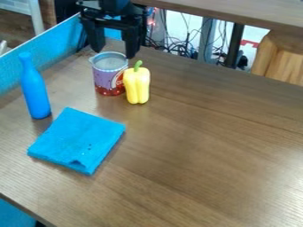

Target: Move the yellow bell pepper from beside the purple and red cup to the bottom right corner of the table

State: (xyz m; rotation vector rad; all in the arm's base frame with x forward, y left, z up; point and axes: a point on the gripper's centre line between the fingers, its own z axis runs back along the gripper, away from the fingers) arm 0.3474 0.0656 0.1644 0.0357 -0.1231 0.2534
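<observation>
One can (107, 80) stands upright, long axis vertical, purple-and-red, grey-topped, just below end effector (114, 54); its fingers wide apart, gripping nothing.

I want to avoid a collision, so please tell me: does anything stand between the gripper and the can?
Nothing visible stands between the gripper and the can; the open jaws show near its rim. The yellow pepper stands close beside the can, to its right in the picture, not in between.

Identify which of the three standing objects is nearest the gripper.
The purple-and-red can, its rim by the open gripper; the yellow bell pepper stands beside the can, the blue bottle farthest off.
</observation>
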